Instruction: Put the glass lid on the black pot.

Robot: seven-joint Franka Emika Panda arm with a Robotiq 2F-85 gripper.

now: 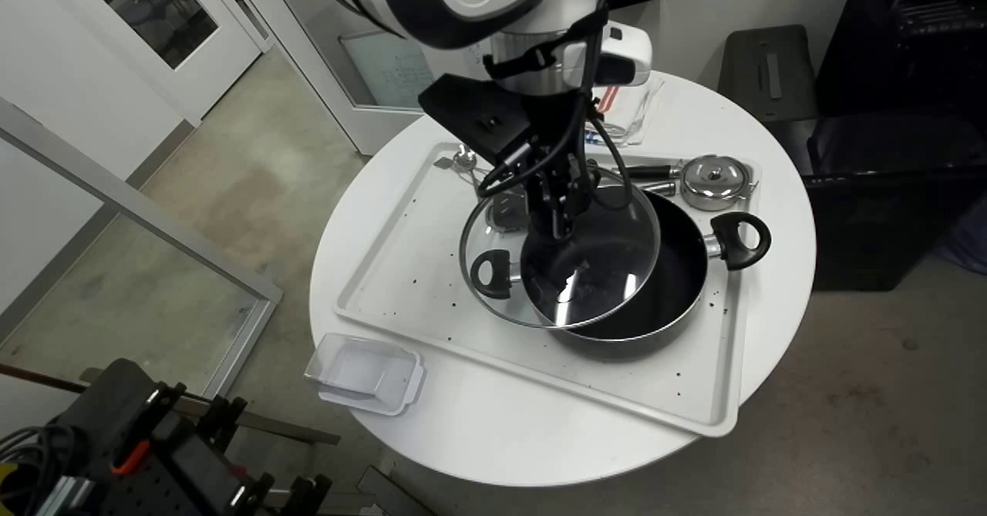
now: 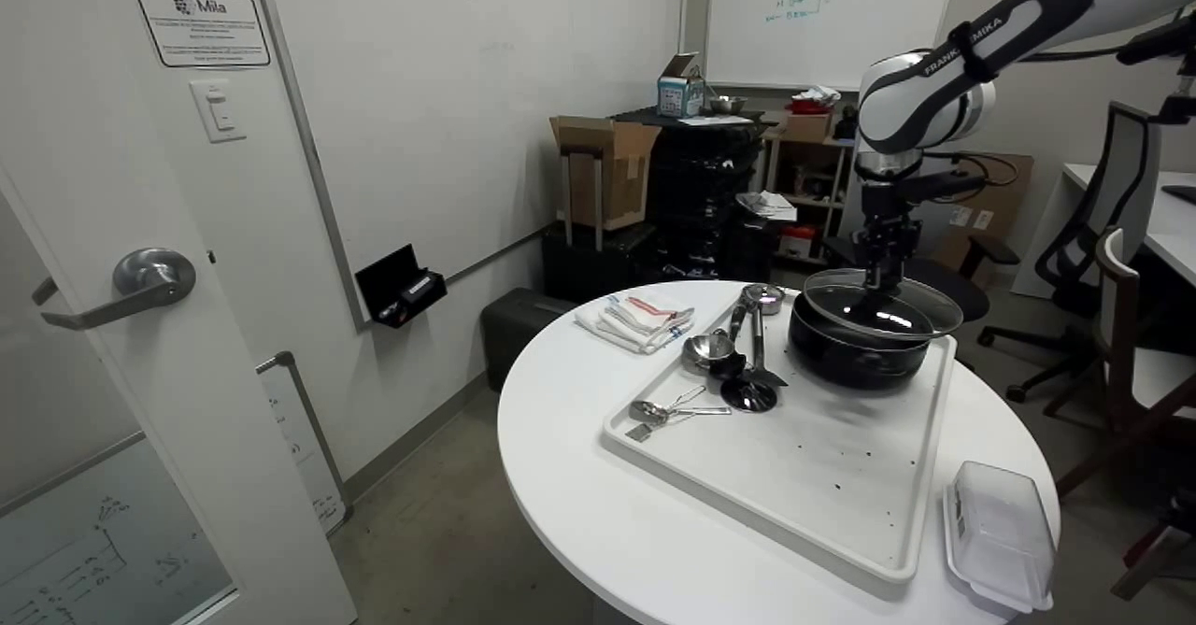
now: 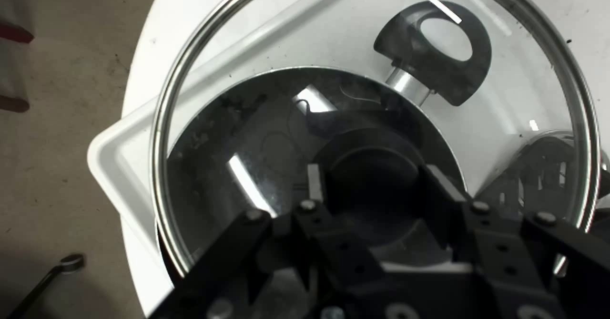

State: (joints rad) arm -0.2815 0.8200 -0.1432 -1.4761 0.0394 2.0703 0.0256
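The round glass lid hangs over the black pot, and in an exterior view it looks shifted toward one pot handle, leaving part of the dark interior uncovered. In an exterior view the lid is slightly above the pot, with a gap at its rim. My gripper points down at the lid's centre; it also shows in an exterior view. In the wrist view its fingers stand on both sides of the lid's black knob, shut on it. The glass spreads out around them.
The pot stands on a white tray on a round white table. A small metal pot and several utensils lie on the tray. A clear plastic container and a folded cloth are beside the tray.
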